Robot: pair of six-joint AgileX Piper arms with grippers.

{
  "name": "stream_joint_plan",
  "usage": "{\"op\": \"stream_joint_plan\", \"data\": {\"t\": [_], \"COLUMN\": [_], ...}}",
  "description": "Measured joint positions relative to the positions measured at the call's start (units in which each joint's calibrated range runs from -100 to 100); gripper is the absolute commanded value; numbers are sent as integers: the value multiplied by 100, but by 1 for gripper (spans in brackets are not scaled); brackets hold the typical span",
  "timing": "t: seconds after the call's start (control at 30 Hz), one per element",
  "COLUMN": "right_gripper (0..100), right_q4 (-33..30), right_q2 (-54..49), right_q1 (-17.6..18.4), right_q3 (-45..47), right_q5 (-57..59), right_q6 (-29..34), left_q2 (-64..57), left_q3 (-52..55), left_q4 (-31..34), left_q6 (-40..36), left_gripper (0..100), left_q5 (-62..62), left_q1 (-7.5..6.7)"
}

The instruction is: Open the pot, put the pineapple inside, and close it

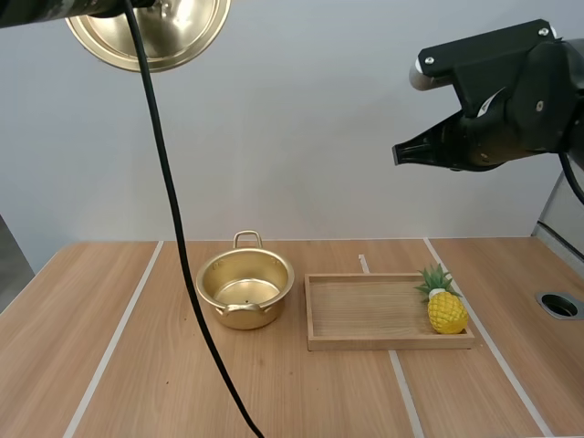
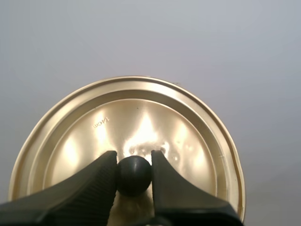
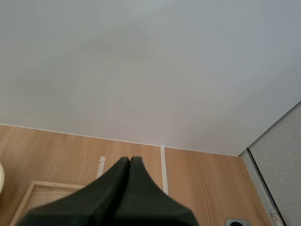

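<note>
The gold pot (image 1: 245, 290) stands open on the table, with nothing inside it. Its gold lid (image 1: 151, 32) hangs high up at the far left, well above the table. In the left wrist view my left gripper (image 2: 134, 165) is shut on the lid's black knob (image 2: 134, 175), and the lid (image 2: 127, 136) faces the wall. A yellow pineapple (image 1: 444, 306) with green leaves lies at the right end of the wooden tray (image 1: 365, 315). My right gripper (image 1: 400, 153) hovers high above the tray, shut on nothing; its fingers (image 3: 127, 172) lie together as one wedge.
The tray sits right of the pot on the wooden table, with a bare middle. A round hole (image 1: 558, 305) is set in the table near the right edge. A grey partition (image 3: 282, 174) stands at the table's right side.
</note>
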Motion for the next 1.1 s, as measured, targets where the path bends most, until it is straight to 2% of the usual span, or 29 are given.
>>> {"op": "stream_joint_plan", "data": {"t": [0.33,0.63,0.8,1.1], "right_gripper": [0,0,0,0], "right_q4": [-225,-654,-693,-793], "right_q2": [843,973,980,987], "right_q1": [0,0,0,0], "right_q3": [0,0,14,1167], "right_q5": [928,1624,1745,1801], "right_q6": [-18,97,126,135], "left_q2": [0,0,0,0], "left_q3": [0,0,0,0], "left_q4": [0,0,0,0], "left_q6": [0,0,0,0], "left_gripper": [0,0,0,0], "left_q5": [16,16,16,16], "left_q1": [0,0,0,0]}}
